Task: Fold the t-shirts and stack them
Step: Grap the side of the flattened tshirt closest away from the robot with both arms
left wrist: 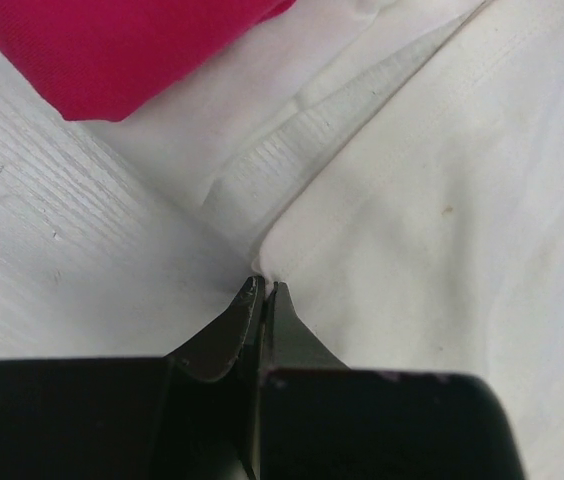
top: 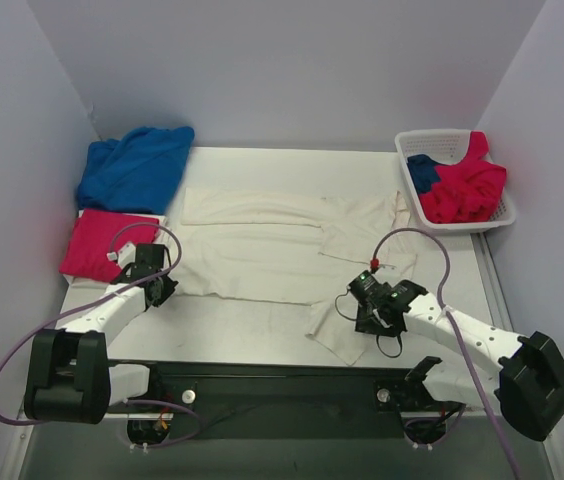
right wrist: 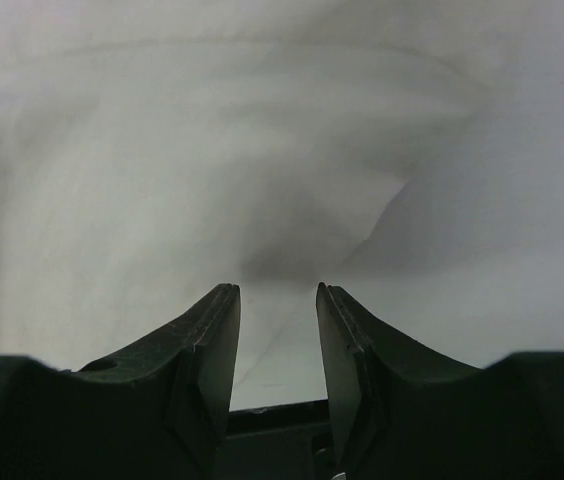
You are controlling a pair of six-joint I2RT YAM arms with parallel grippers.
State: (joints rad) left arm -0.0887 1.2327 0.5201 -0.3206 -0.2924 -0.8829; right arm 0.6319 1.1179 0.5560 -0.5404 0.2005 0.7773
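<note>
Blue, crimson-pink and cream-white t-shirts numbered six in all: two of each. At the far left, one blue t-shirt [top: 137,165] lay crumpled in the back left corner of the table [top: 252,325]. Just in front of it sat one crimson-pink t-shirt [top: 104,246], folded into a neat rectangle at the table's left edge. The left wrist view showed its corner lying over a fold of cream cloth.

Beside it the left gripper [left wrist: 264,286] was low on the table with its jaws pressed together. Its tips met right at the left hem of one cream-white t-shirt [top: 262,250]. Whether any cloth was caught between them could not be told.

That cream-white shirt was spread across the middle of the table. It was rumpled and reached from the pink rectangle almost to the basket [top: 410,152], with one flap trailing toward the near edge on the right. The right gripper [right wrist: 277,292] was over that near right part with its jaws standing apart. A soft ridge of cream cloth ran toward the gap, and nothing was clamped.

At the far right, the one white lattice basket stood in the back right corner. It held a second crimson-pink t-shirt [top: 467,188], which spilled over the rim. A second blue t-shirt [top: 423,172] was tucked against the left side of the pink one.
</note>
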